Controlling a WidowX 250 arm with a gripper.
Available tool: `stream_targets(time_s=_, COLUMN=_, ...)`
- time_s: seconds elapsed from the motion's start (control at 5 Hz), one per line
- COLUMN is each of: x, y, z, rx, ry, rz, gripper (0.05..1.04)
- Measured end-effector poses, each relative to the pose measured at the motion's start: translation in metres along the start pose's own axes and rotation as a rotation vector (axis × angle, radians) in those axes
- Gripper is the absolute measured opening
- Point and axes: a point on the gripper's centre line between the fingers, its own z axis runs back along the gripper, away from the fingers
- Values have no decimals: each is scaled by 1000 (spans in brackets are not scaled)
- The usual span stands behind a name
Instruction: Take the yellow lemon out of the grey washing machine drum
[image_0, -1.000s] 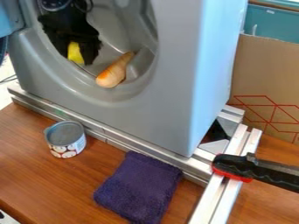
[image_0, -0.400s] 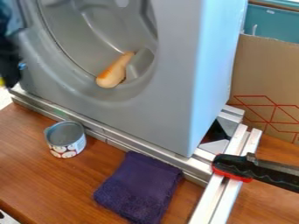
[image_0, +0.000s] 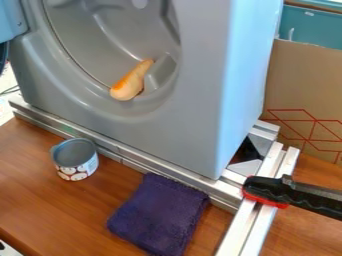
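Note:
An orange-and-tan, elongated toy vegetable (image_0: 131, 80) lies on the lower inner ledge of the grey drum opening (image_0: 80, 82) of a washer-like machine. On the wooden table in front of the machine stands a small tin can (image_0: 75, 160), upright, with a grey inside and a patterned label. Right of the can, a folded purple cloth (image_0: 159, 215) lies flat against the metal rail.
Metal rails (image_0: 127, 155) run along the machine's base and toward the front right. A black and red clamp (image_0: 274, 192) grips the right rail. Behind it stands a cardboard box (image_0: 304, 90). The blue door (image_0: 12, 20) hangs open at the upper left.
The gripper, with something yellow at it, has moved left out of the drum opening and then out of view. The toy vegetable, can and cloth have stayed put.

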Motion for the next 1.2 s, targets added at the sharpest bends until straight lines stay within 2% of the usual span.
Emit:
stream_targets(time_s=0.2, x=-3, y=9, z=-16, rx=-8, ry=-79, rz=3, gripper=789)
stream_targets(time_s=0.4, x=0, y=14, z=-40, rx=-39, ry=-118, rz=2, gripper=789)
stream_targets(time_s=0.6, x=9, y=15, z=-59, rx=-59, ry=-157, rz=53, gripper=789)
stream_targets(time_s=0.8, x=17, y=13, z=-85, rx=-86, ry=-97, rz=70, gripper=789)
stream_targets(time_s=1.0, x=29, y=1, z=-107, rx=-122, ry=10, rz=-22, gripper=789)
stream_targets(time_s=1.2, x=29, y=-5, z=-122, rx=-111, ry=88, rz=-77, gripper=789)
